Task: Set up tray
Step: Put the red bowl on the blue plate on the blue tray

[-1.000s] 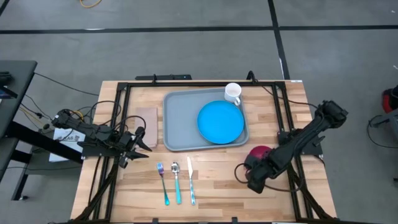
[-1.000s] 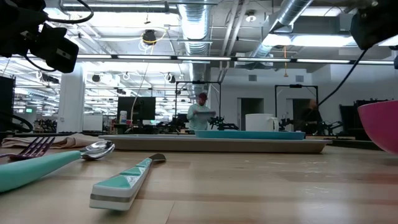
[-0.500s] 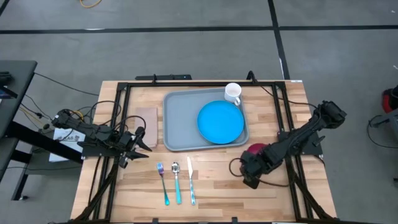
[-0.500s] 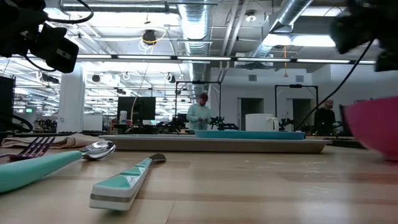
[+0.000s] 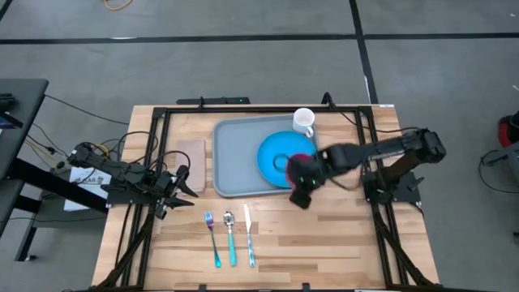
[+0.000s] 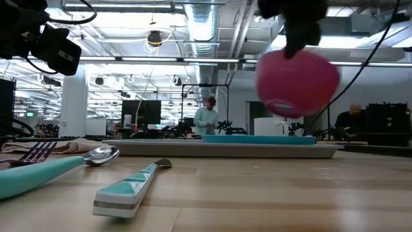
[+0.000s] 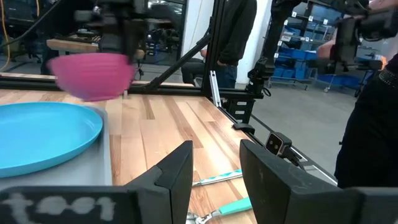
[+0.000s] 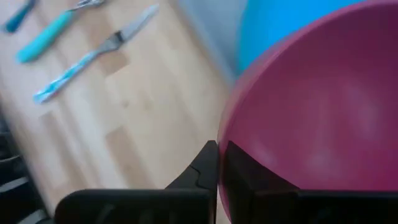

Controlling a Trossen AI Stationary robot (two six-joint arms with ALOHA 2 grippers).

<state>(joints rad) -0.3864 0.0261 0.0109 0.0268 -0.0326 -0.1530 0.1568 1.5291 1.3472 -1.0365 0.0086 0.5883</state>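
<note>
A pink bowl hangs in the air over the near right part of the round blue plate, with my right gripper shut on it. The plate lies in the grey-blue tray, and a white mug stands at the tray's far right corner. In the low view the bowl hangs below the gripper, well above the tray. My left gripper waits open at the table's left edge, near the tan napkin. My right gripper pinches the bowl's rim, one finger outside the wall and one inside the hollow. The fingers come from above, pointing down. The bowl is lifted clear of plate and tray and hangs below the fingers, slightly tilted, its foot ring showing.
A fork, a spoon and a knife with teal handles lie side by side near the table's front edge. Black frame rails run along the table's sides. Bare wood lies to the right of the cutlery. People stand in the room beyond.
My right gripper has lifted the pink bowl off the table's near right part and carried it up and toward the far left, over the plate on the tray. The bowl, resting on the wood a second ago, now hangs clear.
</note>
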